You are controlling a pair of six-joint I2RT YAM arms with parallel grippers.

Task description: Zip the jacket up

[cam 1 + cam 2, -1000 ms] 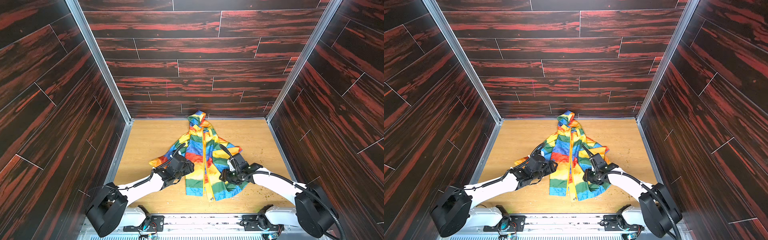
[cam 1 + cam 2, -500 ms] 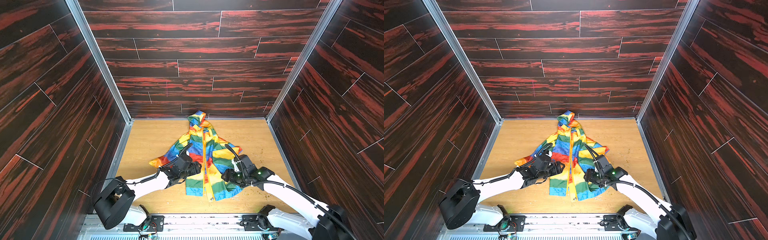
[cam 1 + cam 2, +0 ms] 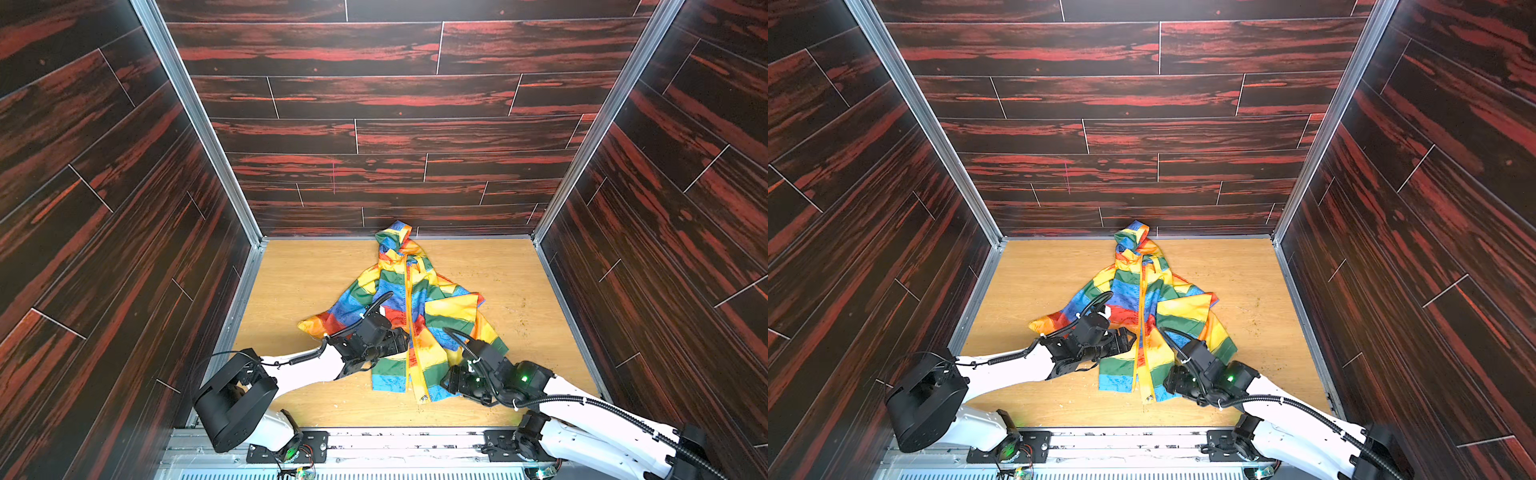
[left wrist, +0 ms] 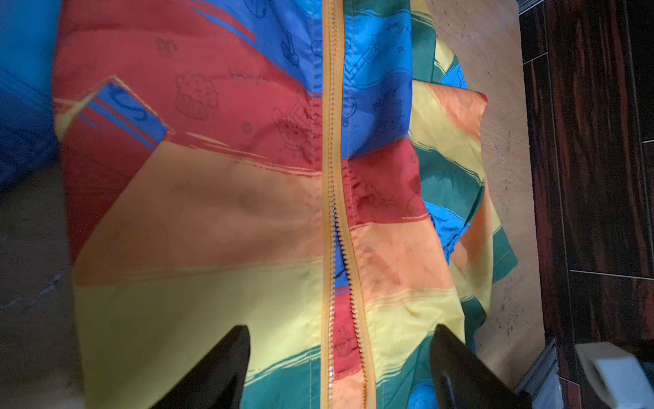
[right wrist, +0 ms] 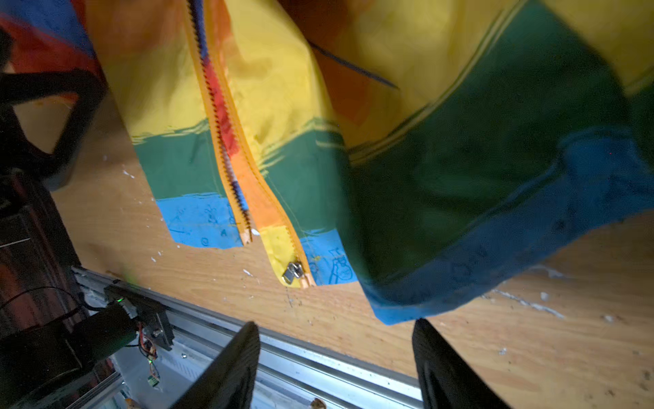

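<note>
The jacket [image 3: 409,309] [image 3: 1142,305] lies flat mid-tabletop [image 3: 299,282], front up, hood toward the back wall [image 3: 374,137] and hem toward the arms. Its yellow zipper [image 4: 332,177] [image 5: 226,152] is undone. The two halves run close together higher up, gape lower down and end apart at the hem. The metal slider [image 5: 293,272] sits at the hem end of the half on the right gripper's side. The left gripper [image 3: 395,343] [image 4: 339,329] hangs over the lower front, fingers [image 4: 226,361] apart on either side of the zipper, gripping nothing. The right gripper [image 3: 449,380] [image 5: 336,324] is low at the hem's right corner, fingers [image 5: 442,364] apart over bare tabletop. One of its tips is just beside the blue hem edge.
</note>
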